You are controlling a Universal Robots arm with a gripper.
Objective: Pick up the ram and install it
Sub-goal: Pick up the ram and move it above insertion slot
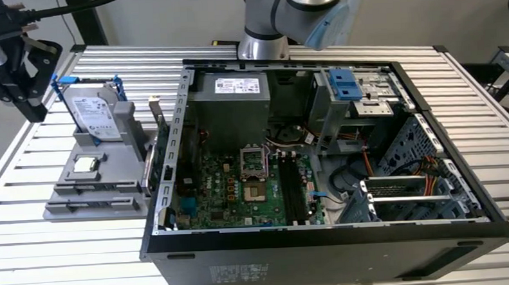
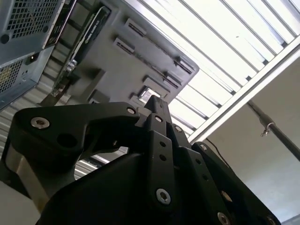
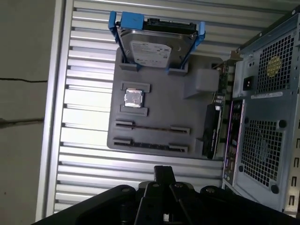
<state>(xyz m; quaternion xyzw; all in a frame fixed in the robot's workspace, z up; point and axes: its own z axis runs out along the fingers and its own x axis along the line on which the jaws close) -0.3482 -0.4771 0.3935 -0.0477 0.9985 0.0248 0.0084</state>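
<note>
The ram (image 3: 150, 144) stands edge-on as a thin dark bar in a slot of the grey holder (image 3: 159, 108), in the row nearest my fingertips. A second thin bar (image 3: 152, 127) sits in the adjacent row. My black gripper (image 3: 164, 174) hovers above the slatted table just off the holder's edge, its fingers pressed together and holding nothing. In the exterior view the gripper (image 1: 32, 110) hangs at the far left, above and behind the holder (image 1: 93, 188). In the second wrist view the fingertips of the gripper (image 2: 154, 104) point towards the holder (image 2: 140, 51). The motherboard's black ram slots (image 1: 292, 189) lie inside the open case.
A silver hard drive (image 3: 157, 44) in blue brackets stands upright at the holder's far end, with a small square processor chip (image 3: 133, 98) beside it. An expansion card (image 3: 213, 129) stands at the holder's side, close to the open computer case (image 1: 327, 236). The slatted table's edge (image 3: 54, 117) runs nearby.
</note>
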